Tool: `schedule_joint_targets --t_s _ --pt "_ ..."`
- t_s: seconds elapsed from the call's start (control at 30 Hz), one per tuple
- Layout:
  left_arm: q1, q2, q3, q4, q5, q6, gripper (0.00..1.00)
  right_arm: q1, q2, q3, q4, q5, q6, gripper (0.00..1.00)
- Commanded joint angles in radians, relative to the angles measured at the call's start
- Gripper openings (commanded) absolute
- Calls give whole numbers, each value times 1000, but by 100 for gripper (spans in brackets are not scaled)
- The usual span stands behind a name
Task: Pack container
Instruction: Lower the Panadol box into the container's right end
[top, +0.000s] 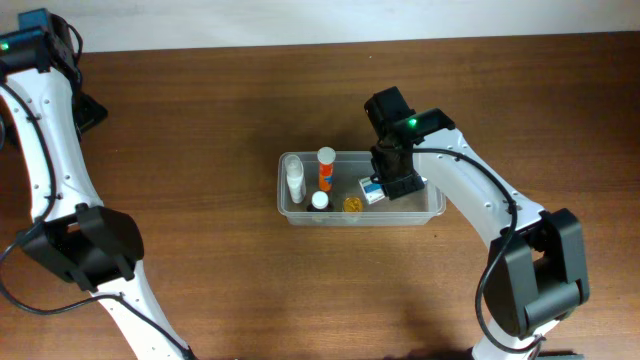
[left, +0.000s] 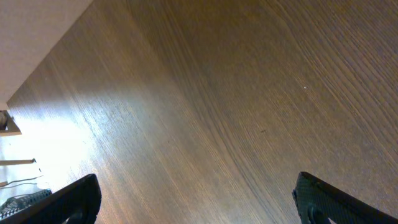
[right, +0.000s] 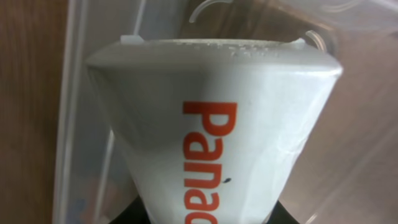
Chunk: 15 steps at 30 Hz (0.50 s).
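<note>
We see even light overhead, with soft shadows on the table (top: 200, 280). Pale glare streaks its wood in the left wrist view. The right wrist view is soft, perhaps too close to the white pack (right: 155, 112).

Crowded on the left of the container (top: 390, 219): white bottle (top: 295, 180), orange bottle (top: 326, 168), small bottle (top: 319, 200) and yellow jar (top: 352, 204) stand close, with only narrow gaps between them. The right end effector (top: 400, 182), clamped on a pack (right: 211, 124), blocks the right half. The bench (top: 200, 150) is open all round the container. The left end effector (left: 199, 202), jaws wide, hangs over bare bench, well apart.
</note>
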Motion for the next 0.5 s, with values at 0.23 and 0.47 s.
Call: schedule_joint_targets --t_s 0.23,0.47 --pt "-3 3 19 0 -14 8 99 4 -1 -18 28 72 87 31" --pt "-3 3 19 0 -14 8 100 3 -1 -53 58 76 124 31"
